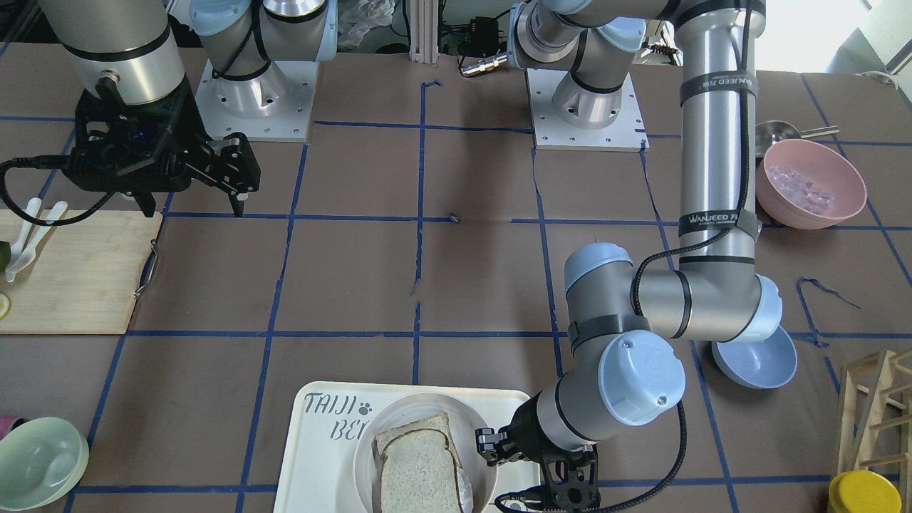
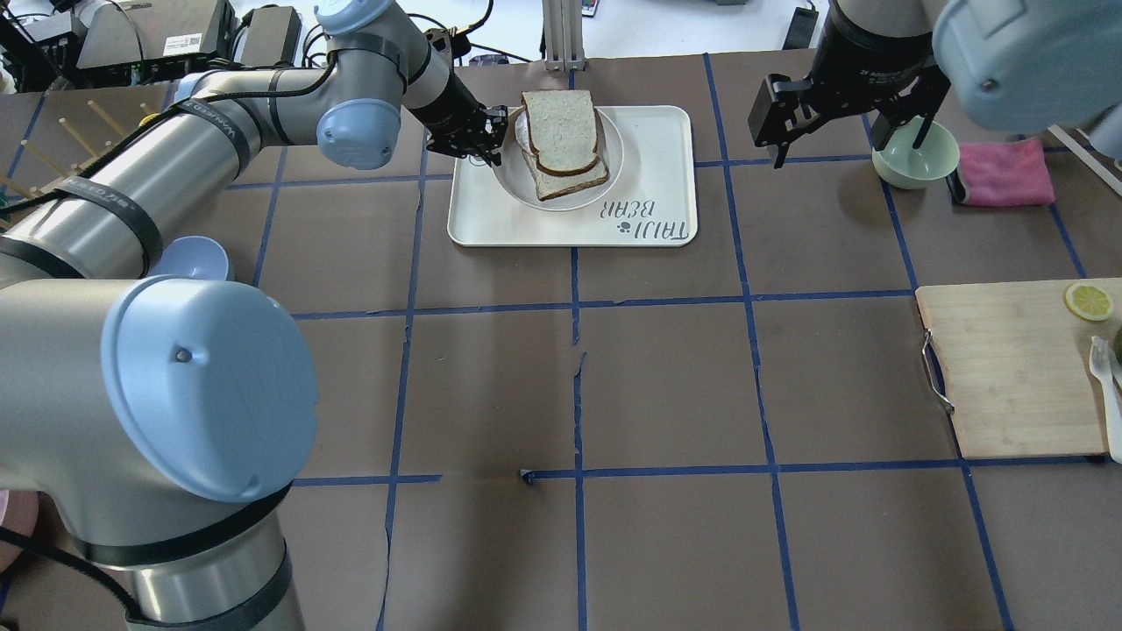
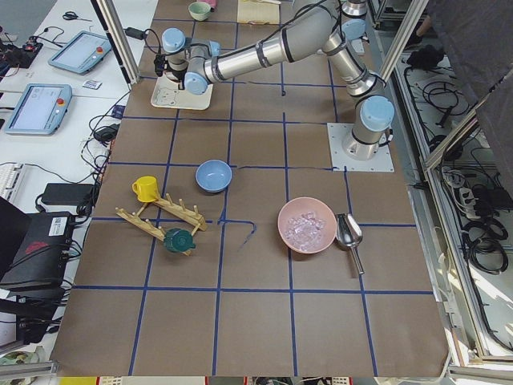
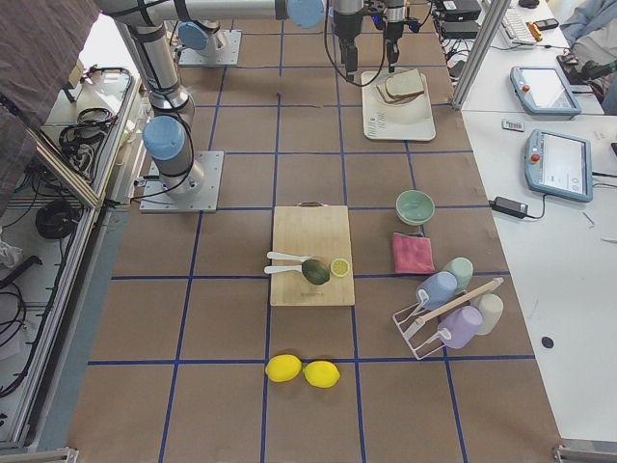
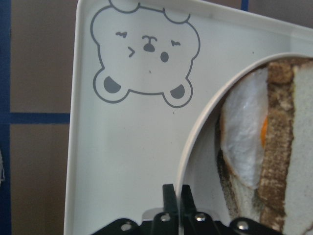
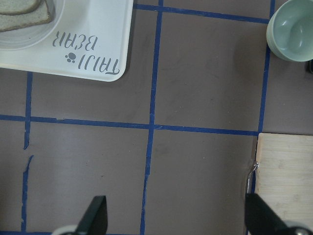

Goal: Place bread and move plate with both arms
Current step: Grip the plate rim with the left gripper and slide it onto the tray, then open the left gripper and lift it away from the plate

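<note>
The bread (image 2: 561, 127) lies on top of a second slice on the round cream plate (image 2: 614, 158), which sits in the "TAIJI BEAR" tray (image 2: 657, 140). The left wrist view shows a fried egg (image 5: 242, 142) between the slices. My left gripper (image 2: 486, 145) is at the plate's left rim. In the left wrist view its fingers (image 5: 169, 196) are shut together on the rim (image 5: 195, 142). My right gripper (image 2: 846, 145) is open and empty. It hangs above the table to the right of the tray, apart from it.
A pale green bowl (image 2: 916, 153) and a pink cloth (image 2: 1004, 171) lie right of my right gripper. A wooden cutting board (image 2: 1017, 368) with a lemon slice is at the right edge. A blue bowl (image 2: 193, 258) sits under my left arm.
</note>
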`<state>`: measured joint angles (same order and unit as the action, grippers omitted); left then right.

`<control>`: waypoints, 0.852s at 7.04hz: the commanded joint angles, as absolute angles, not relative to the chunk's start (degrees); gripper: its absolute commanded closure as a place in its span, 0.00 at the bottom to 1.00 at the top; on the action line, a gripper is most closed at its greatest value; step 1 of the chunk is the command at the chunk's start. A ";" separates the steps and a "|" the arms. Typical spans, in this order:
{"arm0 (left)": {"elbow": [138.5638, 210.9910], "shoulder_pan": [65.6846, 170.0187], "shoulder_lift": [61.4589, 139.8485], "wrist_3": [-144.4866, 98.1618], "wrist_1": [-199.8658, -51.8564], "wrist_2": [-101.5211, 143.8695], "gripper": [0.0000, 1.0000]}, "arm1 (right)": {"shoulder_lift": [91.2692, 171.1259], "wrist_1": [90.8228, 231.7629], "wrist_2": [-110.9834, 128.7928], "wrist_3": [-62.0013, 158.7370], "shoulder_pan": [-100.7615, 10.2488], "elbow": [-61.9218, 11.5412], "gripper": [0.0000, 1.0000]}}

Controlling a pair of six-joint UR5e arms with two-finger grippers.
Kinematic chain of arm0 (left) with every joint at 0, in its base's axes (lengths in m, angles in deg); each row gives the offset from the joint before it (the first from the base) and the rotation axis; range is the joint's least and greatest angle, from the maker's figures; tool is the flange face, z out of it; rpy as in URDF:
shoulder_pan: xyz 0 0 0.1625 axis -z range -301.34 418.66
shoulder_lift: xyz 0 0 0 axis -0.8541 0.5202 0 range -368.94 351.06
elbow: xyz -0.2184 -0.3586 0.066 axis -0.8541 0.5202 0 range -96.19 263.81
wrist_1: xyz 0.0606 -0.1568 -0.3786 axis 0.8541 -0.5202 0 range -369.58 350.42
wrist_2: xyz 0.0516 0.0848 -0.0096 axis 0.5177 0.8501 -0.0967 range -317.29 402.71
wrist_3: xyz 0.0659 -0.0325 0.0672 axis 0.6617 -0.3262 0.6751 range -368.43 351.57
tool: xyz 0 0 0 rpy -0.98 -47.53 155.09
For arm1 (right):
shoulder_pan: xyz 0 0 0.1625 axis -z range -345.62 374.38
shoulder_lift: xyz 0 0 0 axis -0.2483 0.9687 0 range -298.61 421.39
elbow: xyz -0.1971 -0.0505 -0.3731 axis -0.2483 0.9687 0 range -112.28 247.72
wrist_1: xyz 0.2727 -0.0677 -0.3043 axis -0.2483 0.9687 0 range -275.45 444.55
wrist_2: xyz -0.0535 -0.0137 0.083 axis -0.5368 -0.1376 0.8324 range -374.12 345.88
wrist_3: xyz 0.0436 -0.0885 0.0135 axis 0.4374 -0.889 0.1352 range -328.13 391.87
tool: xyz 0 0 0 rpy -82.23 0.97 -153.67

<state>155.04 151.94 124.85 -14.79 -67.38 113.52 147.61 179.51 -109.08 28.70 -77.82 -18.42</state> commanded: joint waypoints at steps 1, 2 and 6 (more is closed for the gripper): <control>154.38 152.00 127.46 -13.01 -67.06 112.93 1.00 | 147.61 179.56 -109.04 28.70 -77.82 -18.42 0.00; 154.47 152.08 127.55 -13.18 -67.15 112.76 1.00 | 147.61 179.56 -109.04 28.70 -77.82 -18.50 0.00; 153.33 151.74 123.36 -14.41 -75.17 114.84 0.00 | 147.61 179.56 -109.13 28.70 -77.82 -18.42 0.00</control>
